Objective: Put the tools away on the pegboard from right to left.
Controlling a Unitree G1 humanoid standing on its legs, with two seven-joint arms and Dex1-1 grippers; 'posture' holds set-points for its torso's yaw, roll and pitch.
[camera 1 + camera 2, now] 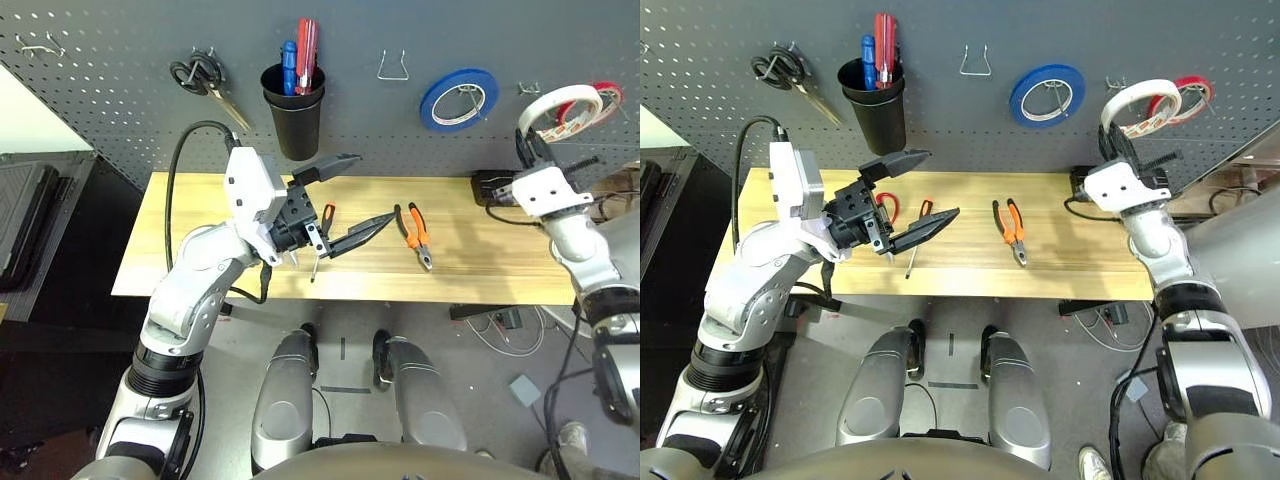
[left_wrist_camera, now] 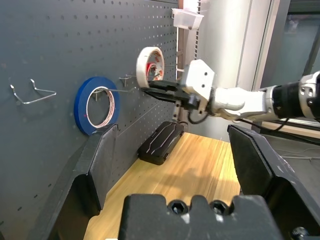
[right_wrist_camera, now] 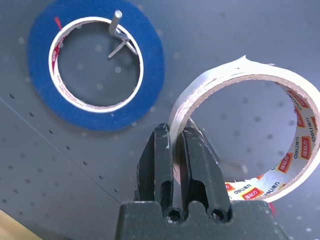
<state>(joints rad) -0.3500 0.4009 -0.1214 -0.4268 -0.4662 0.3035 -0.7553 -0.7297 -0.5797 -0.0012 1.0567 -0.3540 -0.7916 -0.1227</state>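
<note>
Your right gripper (image 3: 172, 137) had its jaws drawn narrow on the wall of the whitish tape roll (image 1: 524, 116), holding it up before the pegboard (image 1: 350, 120), toward 1 to 2 o'clock from your head. Seen from there, the ring looked like a slim oval, its long axis running from 8 to 2 o'clock. The grip was at the roll's 7 to 8 o'clock end, and the rest of the ring reached away toward 2. Your left gripper (image 1: 372, 190) stood with its jaws wide, at 11 to 12 o'clock, above the wood table (image 1: 470, 270).

Just past the held roll, toward 2, the red tape roll (image 1: 618, 95) overlapped it in your view; you could not tell whether they touched. A metal hook (image 1: 1116, 83) stood near the held roll at its 11 o'clock, and the blue tape roll (image 1: 432, 105) hung toward 9. Below your right gripper sat a black box (image 2: 161, 142).

The pliers (image 1: 421, 240) lay with their nose toward 5 and handles toward 11. Your left gripper partly covered the screwdriver (image 1: 328, 217), which pointed its tip toward 7, and the red-handled scissors (image 1: 894, 203). Toward 11, the cup (image 1: 295, 125) held pens, and black-handled scissors (image 1: 200, 72) hung with blades toward 5.
</note>
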